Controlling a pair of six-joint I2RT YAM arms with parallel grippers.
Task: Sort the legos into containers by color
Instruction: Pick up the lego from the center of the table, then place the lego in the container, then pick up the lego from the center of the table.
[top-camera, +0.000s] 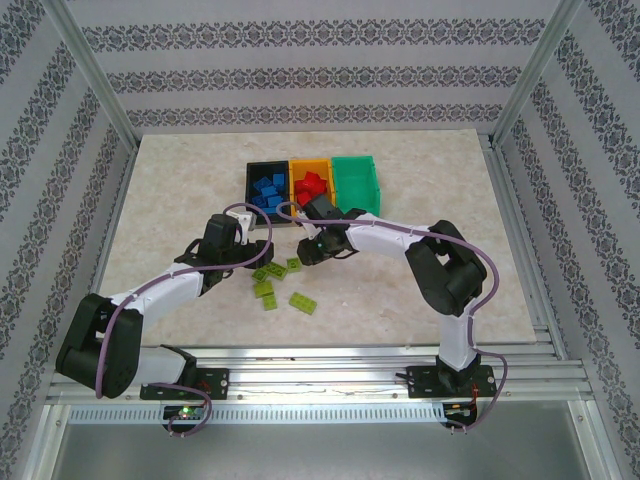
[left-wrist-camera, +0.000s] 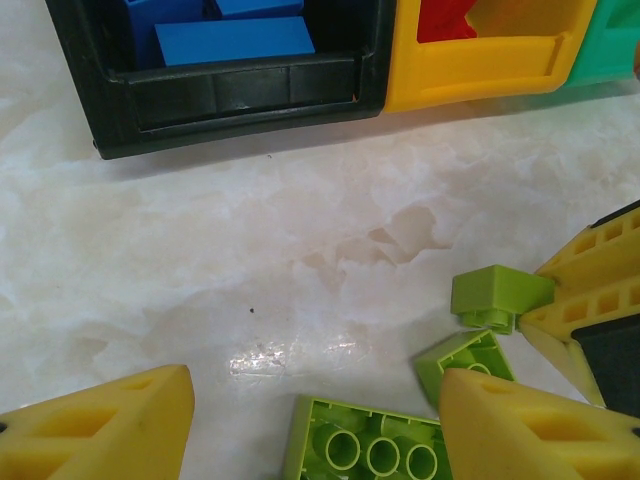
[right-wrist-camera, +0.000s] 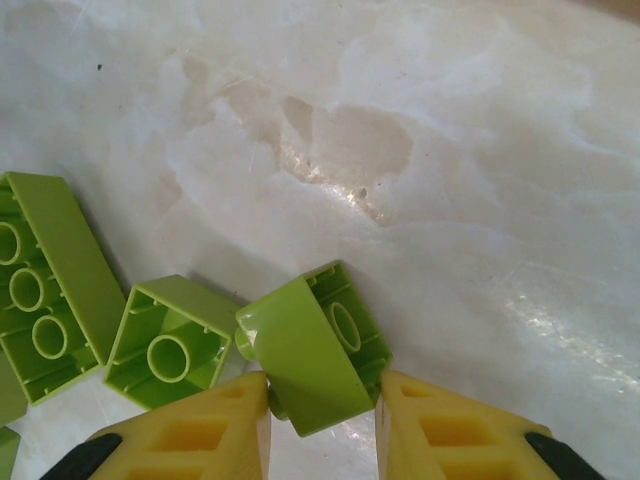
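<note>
My right gripper (right-wrist-camera: 320, 420) is shut on a small lime green lego (right-wrist-camera: 310, 355) that is tilted on its side, low over the table; it is the same lego (left-wrist-camera: 497, 297) in the left wrist view. Beside it lie an upturned small green lego (right-wrist-camera: 165, 345) and a long one (right-wrist-camera: 45, 285). My left gripper (left-wrist-camera: 315, 430) stands open over the long upturned lego (left-wrist-camera: 370, 450), gripping nothing. The containers stand behind in a row: the black bin (top-camera: 268, 185) with blue legos (left-wrist-camera: 235, 40), the orange-yellow bin (top-camera: 310, 180) with red ones (left-wrist-camera: 445, 20), and the green bin (top-camera: 355, 178).
More green legos (top-camera: 302, 302) lie loose on the marble tabletop (top-camera: 180, 190) near the front, between the two arms. Both grippers work close together, just in front of the bins. Patterned walls and metal posts enclose the table.
</note>
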